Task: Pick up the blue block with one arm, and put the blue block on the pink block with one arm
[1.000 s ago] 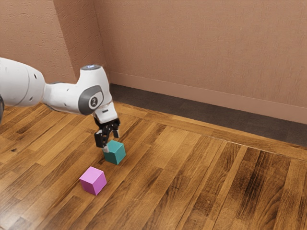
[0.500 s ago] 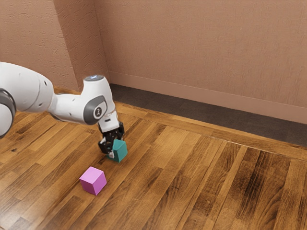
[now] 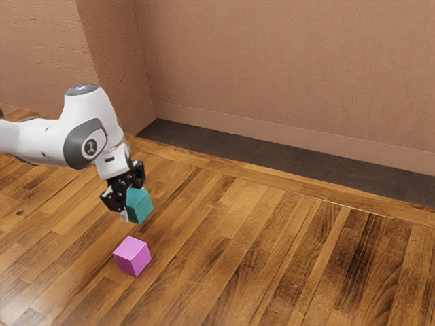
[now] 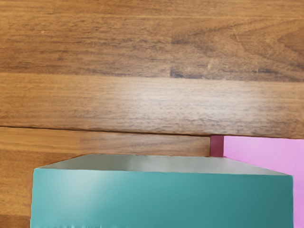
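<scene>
The wooden floor (image 3: 285, 258) stretches across the scene with a plain wall behind it, and the white arm (image 3: 47, 139) reaches in from the exterior view's left, bent downward at the wrist. At its end the black claw (image 3: 130, 206) is clenched on the blue block (image 3: 141, 206), one finger on each of two opposite faces. The block, more teal than blue, hangs in the air clear of the floor and looks slightly tilted in the grip. The pink block (image 3: 132, 256) sits on the floor below it, nearer the camera, and the two are apart. In the wrist view the blue block (image 4: 161, 199) lies just under the hand, and only an edge of the pink block (image 4: 266, 156) peeks out beside it against the floor planks (image 4: 142, 95), so I judge the hand is not yet centred over the target. The chief risk is releasing while offset: the blue block would catch only part of the pink top and topple off. A tilted block could land on an edge and roll away. Descending too low might also shove the pink block aside, since it appears to rest loose on the wood.
</scene>
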Tool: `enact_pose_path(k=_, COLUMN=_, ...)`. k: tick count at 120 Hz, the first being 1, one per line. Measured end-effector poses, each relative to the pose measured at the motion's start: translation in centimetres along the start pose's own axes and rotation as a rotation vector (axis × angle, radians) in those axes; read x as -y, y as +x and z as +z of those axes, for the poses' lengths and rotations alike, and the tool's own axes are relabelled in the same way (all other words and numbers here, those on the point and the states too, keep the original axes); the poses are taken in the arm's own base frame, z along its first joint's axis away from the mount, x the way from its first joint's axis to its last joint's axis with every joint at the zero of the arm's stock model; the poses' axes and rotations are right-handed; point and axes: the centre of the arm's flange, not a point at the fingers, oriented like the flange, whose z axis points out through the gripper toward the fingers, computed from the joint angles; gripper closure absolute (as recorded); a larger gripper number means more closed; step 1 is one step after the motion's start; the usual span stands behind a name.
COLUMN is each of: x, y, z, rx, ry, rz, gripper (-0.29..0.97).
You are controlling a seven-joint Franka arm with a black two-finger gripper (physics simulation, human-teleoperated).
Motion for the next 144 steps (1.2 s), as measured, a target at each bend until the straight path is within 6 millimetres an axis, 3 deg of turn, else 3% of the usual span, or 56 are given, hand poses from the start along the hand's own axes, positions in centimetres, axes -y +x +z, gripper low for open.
enact_pose_path(k=23, x=-3.1, y=-0.5, z=1.0, rx=-0.008, ry=-0.082, rz=-0.008, gripper=0.34)
enact_pose_path(k=47, x=-4.5, y=-1.2, z=2.9, rx=-0.016, ry=-0.145, rz=-0.023, gripper=0.33)
enact_pose_path(k=80, x=-4.5, y=-0.3, z=4.3, rx=-0.033, ry=-0.16, rz=-0.014, gripper=0.33)
enact_pose_path(k=114, x=-4.4, y=-0.4, z=4.5, rx=-0.041, ry=-0.162, rz=-0.022, gripper=0.11)
enact_pose_path(k=122, x=-4.4, y=-0.3, z=3.1, rx=-0.042, ry=-0.145, rz=-0.02, gripper=0.08)
enact_pose_path(k=137, x=-4.7, y=0.5, z=-4.9, rx=-0.065, ry=-0.061, rz=-0.018, gripper=0.04)
enact_pose_path(k=144, x=-2.3, y=1.2, z=-10.0, rx=-0.075, ry=-0.014, rz=-0.012, gripper=0.03)
